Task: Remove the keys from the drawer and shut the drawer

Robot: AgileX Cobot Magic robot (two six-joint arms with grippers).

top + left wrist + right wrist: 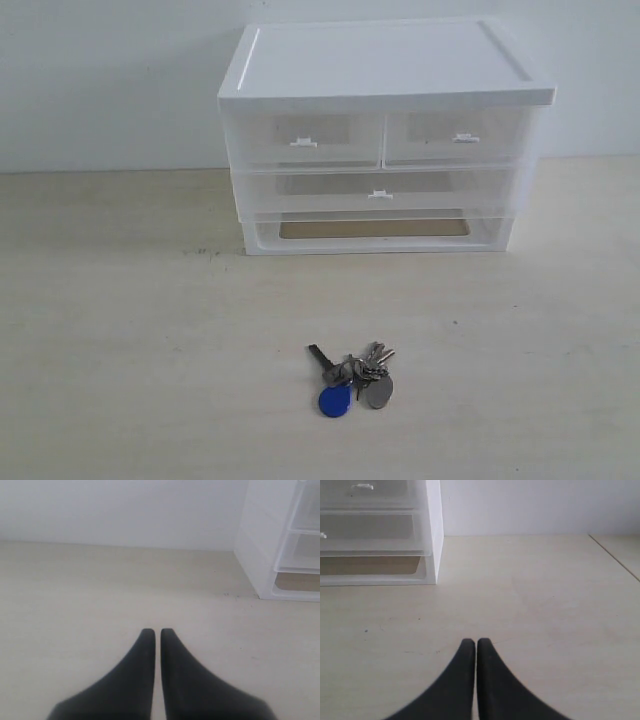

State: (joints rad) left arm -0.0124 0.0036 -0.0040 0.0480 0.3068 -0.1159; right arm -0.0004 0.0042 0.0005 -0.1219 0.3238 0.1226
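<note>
Silver keys (352, 372) w/ round blue tag (335, 402) lie before translucent plastic drawer (378, 190).

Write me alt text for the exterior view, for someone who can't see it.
A bunch of keys with a round blue tag and a grey tag lies on a pale table, in front of and apart from a white-topped translucent drawer unit. The unit's full-width drawer looks pushed in.
</note>
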